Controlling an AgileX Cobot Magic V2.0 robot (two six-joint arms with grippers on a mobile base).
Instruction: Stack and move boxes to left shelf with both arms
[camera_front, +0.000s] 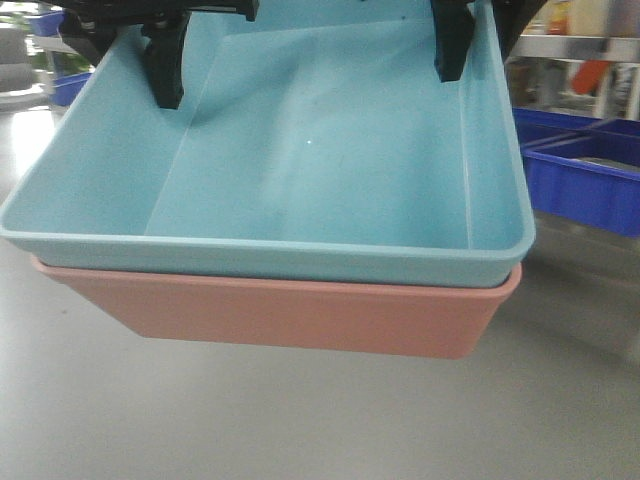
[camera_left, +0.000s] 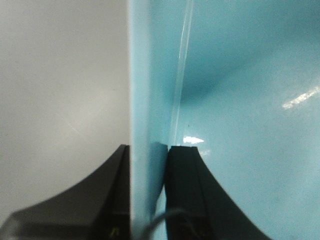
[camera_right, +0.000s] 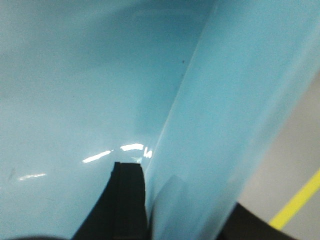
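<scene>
Two boxes: light blue box (camera_front: 300, 150) nested inside pink box (camera_front: 300, 315), rims nearly touching, open tops up.
Place: directly under and between both grippers, filling the front view; judged lifted off the grey floor (camera_front: 300, 430), going by the plain floor seen below the pink base.
Left gripper (camera_left: 149, 150): closed tight on the blue box's left side wall, one dark jaw inside, the other outside, rim pinched between.
Right gripper (camera_right: 182, 200): likewise pinching the opposite, right side wall, inner jaw against the blue face, outer jaw dark at the lower corner.
Pink wall in the grip: cannot tell; only blue plastic visible between the jaws in both wrist views.
Key relation: stack slung between the two arms, a side wall to each, neither arm nearer than the other.
Long axis: hard to call, far end cropped by the arms; near rim lying crosswise to the front camera.
Left shelf: not made out; only blur at the upper left of the front view.
Surroundings: dark blue bins (camera_front: 585, 175) well apart on the right, steel shelving (camera_front: 570, 45) behind them, yellow line (camera_right: 297, 202) on the floor past the right wall.
Stage: stacking judged done, carrying in hand.
Next move: probably a level sideways carry to the left, both wrists matched to avoid twisting the walls or dropping the pink box.
</scene>
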